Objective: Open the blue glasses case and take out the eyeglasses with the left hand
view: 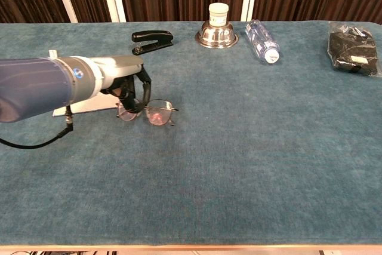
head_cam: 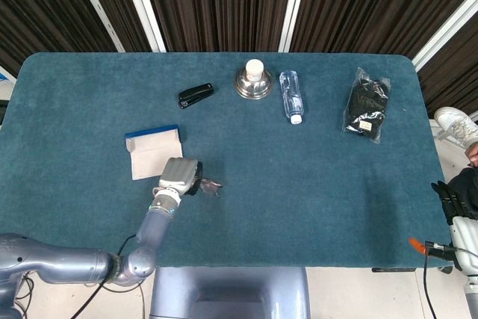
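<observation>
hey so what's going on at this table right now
The robot's left hand is holding a pair of eyeglasses just to the right of the open blue glasses case, so they are already out. The right hand hangs off the table's right edge, touching nothing. A stapler, a metal bowl, a water bottle and a black bag sit untouched along the far side.
</observation>
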### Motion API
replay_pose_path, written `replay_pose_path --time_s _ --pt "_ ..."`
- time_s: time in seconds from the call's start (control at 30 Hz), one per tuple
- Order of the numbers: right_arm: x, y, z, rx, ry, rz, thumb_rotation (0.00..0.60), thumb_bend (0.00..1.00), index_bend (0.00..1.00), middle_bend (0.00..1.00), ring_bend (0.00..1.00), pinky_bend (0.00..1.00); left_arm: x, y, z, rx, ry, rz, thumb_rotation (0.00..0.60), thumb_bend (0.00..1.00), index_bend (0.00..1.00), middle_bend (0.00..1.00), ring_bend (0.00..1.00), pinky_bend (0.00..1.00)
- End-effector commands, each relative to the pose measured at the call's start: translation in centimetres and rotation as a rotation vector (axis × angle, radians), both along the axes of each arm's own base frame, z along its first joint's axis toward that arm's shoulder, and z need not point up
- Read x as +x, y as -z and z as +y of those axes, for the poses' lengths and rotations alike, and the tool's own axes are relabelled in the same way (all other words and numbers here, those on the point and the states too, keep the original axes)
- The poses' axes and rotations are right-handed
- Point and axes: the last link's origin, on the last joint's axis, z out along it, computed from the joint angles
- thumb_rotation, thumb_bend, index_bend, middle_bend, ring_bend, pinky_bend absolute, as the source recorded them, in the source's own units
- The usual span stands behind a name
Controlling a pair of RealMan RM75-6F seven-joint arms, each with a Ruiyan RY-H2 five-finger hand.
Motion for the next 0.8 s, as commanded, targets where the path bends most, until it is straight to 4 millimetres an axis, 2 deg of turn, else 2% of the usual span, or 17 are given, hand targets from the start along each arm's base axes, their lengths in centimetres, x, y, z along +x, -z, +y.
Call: replay_pose_path --time_s 0.03,0.27,0.6,0.8 --pt "0.0 0.0 0.0 0.000 0.000 0.000 0.600 0.20 0.00 0.00 0.00 0.20 1.3 0.4 0.1 0.002 0.002 -0.014 0.600 0.45 0.56 1.00 0.95 1.00" --pt "0.0 0.0 0.0 0.001 0.000 -0.003 0.600 0.20 0.00 0.00 0.00 0.20 2.3 1.2 0.5 -0.001 0.008 0.001 0.600 0.44 0.53 1.00 0.95 1.00" --pt "0.0 0.0 0.0 0.003 0.000 -0.003 0.600 0.20 0.00 0.00 0.00 0.20 2.8 1.9 0.8 0.006 0.026 0.004 0.600 0.27 0.38 1.00 0.93 1.00" --pt "0.0 0.0 0.1 0.003 0.001 -0.005 0.600 0.20 0.00 0.00 0.00 0.20 2.4 1.3 1.1 0.041 0.057 0.013 0.600 0.25 0.35 1.00 0.90 1.00"
